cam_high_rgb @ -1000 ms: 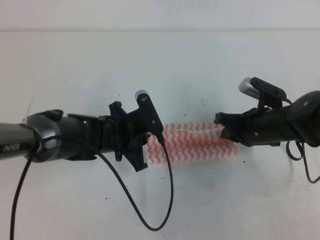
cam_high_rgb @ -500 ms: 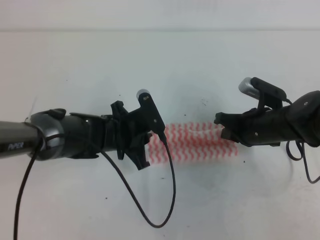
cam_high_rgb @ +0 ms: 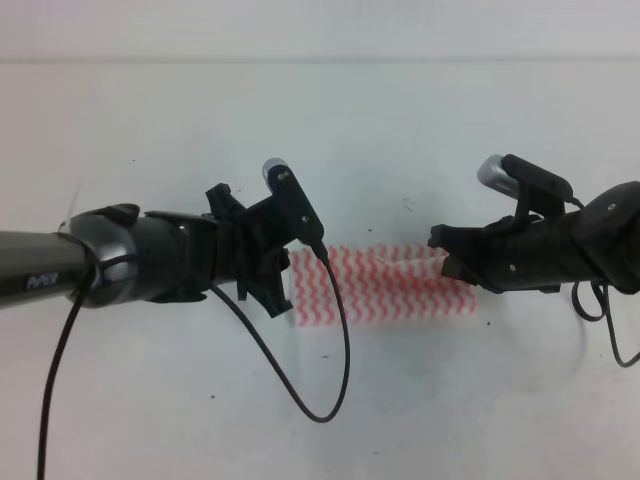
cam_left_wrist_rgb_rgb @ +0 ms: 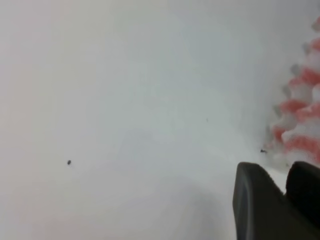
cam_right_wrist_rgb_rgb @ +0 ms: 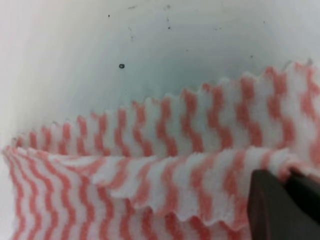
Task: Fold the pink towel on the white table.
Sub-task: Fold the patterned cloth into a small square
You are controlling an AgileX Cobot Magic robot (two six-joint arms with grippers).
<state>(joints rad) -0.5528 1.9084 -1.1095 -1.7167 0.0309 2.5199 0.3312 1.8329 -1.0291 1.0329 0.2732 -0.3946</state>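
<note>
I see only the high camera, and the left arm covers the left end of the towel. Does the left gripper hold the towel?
Observer: No. In the left wrist view the left gripper is shut over bare table, beside the towel edge, holding nothing.
Operator: And the right gripper?
Observer: Its wrist view shows the right gripper shut at a raised fold of the towel, apparently pinching it.
Operator: Is the towel already doubled?
Observer: Yes, in that view one layer lies over another, with its wavy edge on top.
</note>
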